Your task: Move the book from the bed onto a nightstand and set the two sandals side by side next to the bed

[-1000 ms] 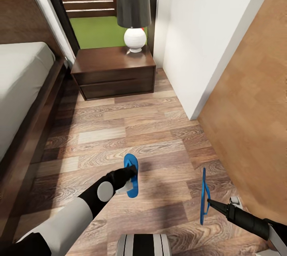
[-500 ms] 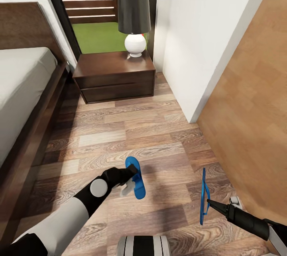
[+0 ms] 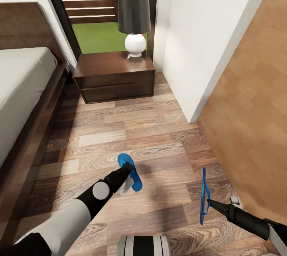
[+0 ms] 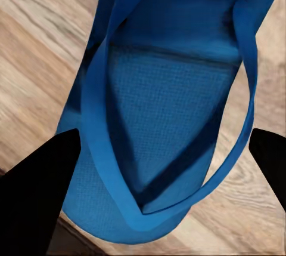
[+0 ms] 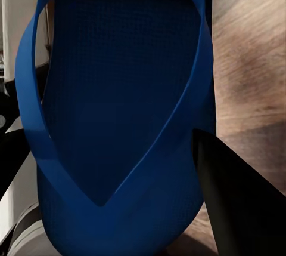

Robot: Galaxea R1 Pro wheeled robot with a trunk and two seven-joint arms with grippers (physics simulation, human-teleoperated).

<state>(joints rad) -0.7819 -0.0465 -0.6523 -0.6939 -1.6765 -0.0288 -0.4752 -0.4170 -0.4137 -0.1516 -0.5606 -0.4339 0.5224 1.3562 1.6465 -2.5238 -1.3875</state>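
Note:
Two bright blue sandals are held above the wood floor. My left gripper [image 3: 128,171] is shut on one sandal [image 3: 133,180], which lies flat and angled, its far end turned toward the bed [image 3: 24,77]. The left wrist view shows this sandal [image 4: 167,148] with its straps up between the dark fingers [image 4: 42,196]. My right gripper [image 3: 208,202] is shut on the other sandal [image 3: 203,186], held on edge at the lower right. That sandal [image 5: 113,119] shows close up beside one finger [image 5: 238,208]. The nightstand [image 3: 115,75] stands by the headboard. The book is out of view.
A lamp [image 3: 134,17] with a dark shade and a white base stands on the nightstand. A white wall corner [image 3: 191,49] juts in on the right, with a light wood panel [image 3: 255,108] beyond it. Plank floor [image 3: 119,132] runs between the bed frame and the wall.
My left gripper has shifted slightly left with its sandal, whose far end has swung toward the bed. The right arm and its sandal have held still. The head view tilted slightly early on.

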